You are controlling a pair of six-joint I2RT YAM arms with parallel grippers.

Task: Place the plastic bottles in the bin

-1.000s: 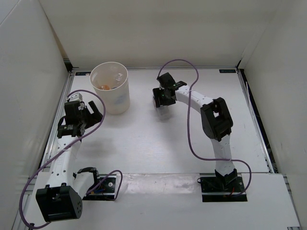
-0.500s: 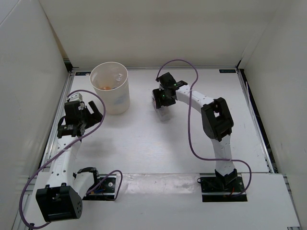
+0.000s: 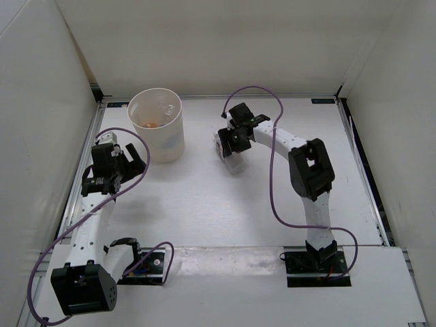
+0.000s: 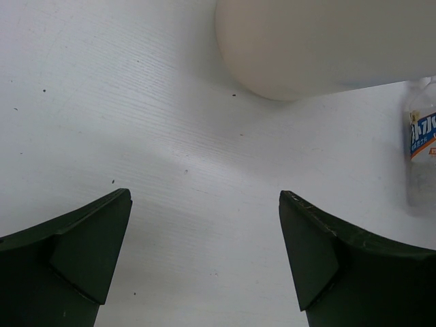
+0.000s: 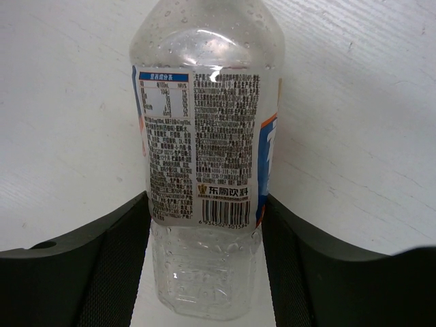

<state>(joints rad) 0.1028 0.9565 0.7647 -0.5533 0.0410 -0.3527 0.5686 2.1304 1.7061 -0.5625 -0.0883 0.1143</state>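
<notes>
My right gripper point(image 3: 228, 139) is shut on the clear bottle with the blue label point(image 3: 220, 144), right of the bin and a little above the table. In the right wrist view the bottle point(image 5: 204, 136) stands between my fingers point(image 5: 116, 259), gripped at the label's lower edge. The cream-white bin point(image 3: 167, 139) stands at the back left. The orange bottle point(image 3: 149, 123) and a clear one point(image 3: 168, 107) lie inside it. My left gripper point(image 3: 133, 163) is open and empty, near the bin's left front. The left wrist view shows the bin's wall point(image 4: 327, 41) and the held bottle point(image 4: 422, 150) at the right edge.
White walls enclose the table on the left, back and right. A purple cable point(image 3: 272, 177) loops along the right arm, another along the left arm point(image 3: 129, 133). Bare white table point(image 3: 204, 204) lies between the arms.
My right gripper has moved a little to the right with the blue-label bottle in it. The left arm has not moved.
</notes>
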